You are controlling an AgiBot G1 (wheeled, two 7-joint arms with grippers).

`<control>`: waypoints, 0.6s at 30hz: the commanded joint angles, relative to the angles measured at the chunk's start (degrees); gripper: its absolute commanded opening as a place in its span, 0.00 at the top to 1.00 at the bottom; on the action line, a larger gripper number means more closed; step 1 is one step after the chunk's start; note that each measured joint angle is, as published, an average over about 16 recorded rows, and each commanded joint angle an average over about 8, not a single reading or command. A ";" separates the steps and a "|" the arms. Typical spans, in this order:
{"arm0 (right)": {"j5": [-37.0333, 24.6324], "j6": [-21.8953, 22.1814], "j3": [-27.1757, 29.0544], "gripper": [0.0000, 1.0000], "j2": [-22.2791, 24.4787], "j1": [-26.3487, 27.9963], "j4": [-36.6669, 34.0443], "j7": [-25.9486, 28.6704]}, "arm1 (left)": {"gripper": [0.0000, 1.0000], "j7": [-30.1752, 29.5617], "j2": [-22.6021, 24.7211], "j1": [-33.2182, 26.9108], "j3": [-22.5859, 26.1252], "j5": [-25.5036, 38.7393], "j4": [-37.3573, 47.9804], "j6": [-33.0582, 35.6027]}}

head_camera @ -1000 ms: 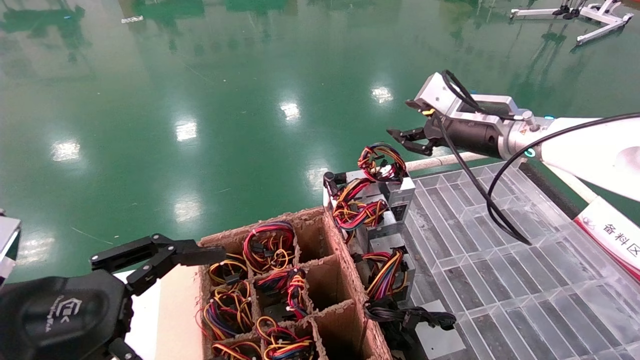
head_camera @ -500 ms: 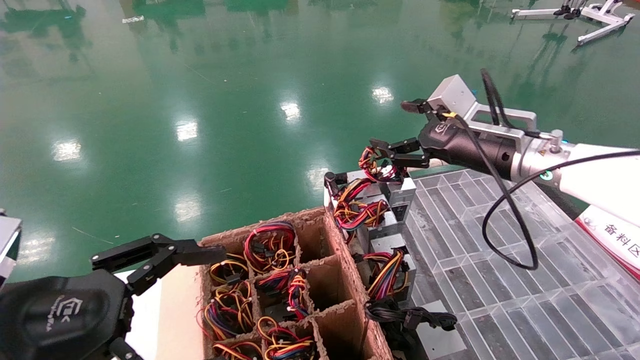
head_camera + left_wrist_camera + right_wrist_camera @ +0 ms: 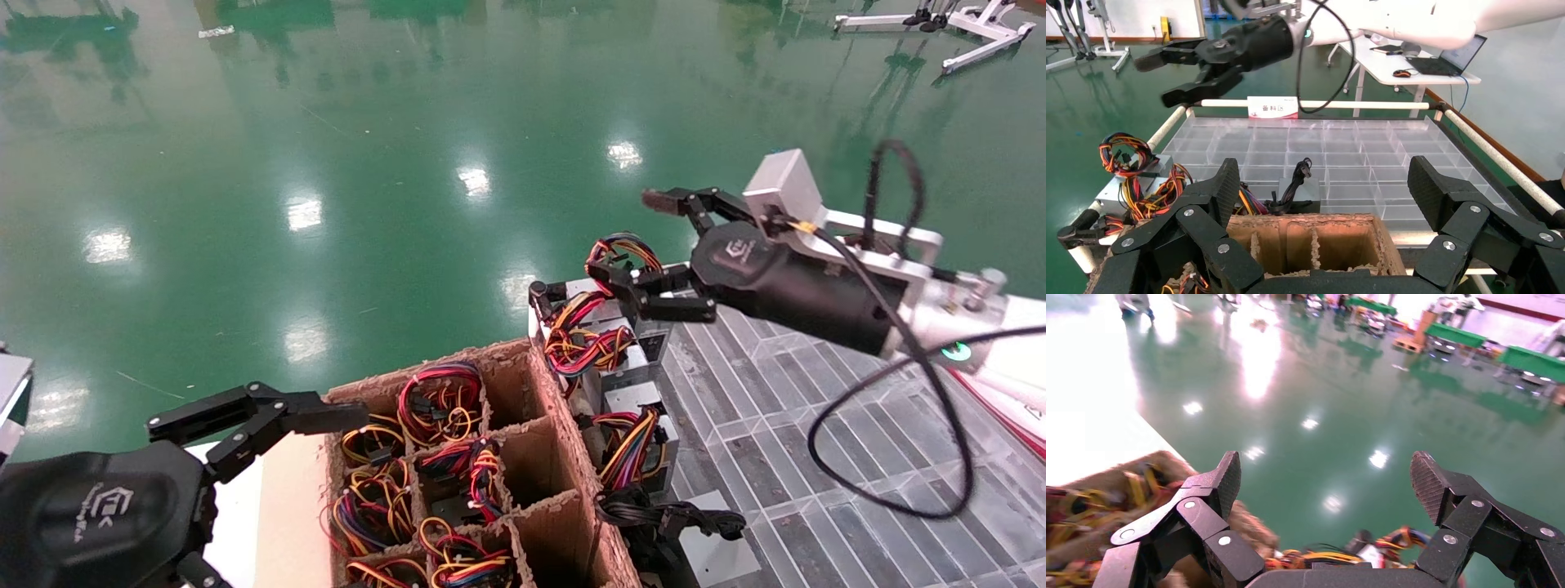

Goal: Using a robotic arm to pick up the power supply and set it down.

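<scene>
The power supply is a silver-grey box at the far end of a row beside the cardboard crate, with its coloured wire loop standing up on top. The robotic arm's right gripper is open above that loop, with neither finger against the box top. From the left wrist view this gripper hangs above and apart from the wire loop. In the right wrist view the open gripper frames green floor, with blurred wires below. My left gripper stays open at the lower left.
A cardboard crate with dividers holds several wired units. More units line its right side, the nearest with all-black cables. A clear plastic grid tray spreads to the right, with a red-and-white sign at its edge.
The right arm has come down and toward me, its wrist turning. Its gripper moved from above and right of the wire loop to nearer it, still above and apart from it. The left gripper has not moved.
</scene>
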 commanded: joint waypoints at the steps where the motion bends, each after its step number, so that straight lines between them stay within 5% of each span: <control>1: 0.75 -1.14 0.88 0.00 1.14 -1.60 2.53 1.51 | 0.00 0.00 0.00 0.00 0.00 0.00 0.00 0.00; 18: 7.14 -10.91 8.39 0.00 10.90 -15.28 24.20 14.49 | 0.00 0.00 0.00 0.00 0.00 0.00 0.00 0.00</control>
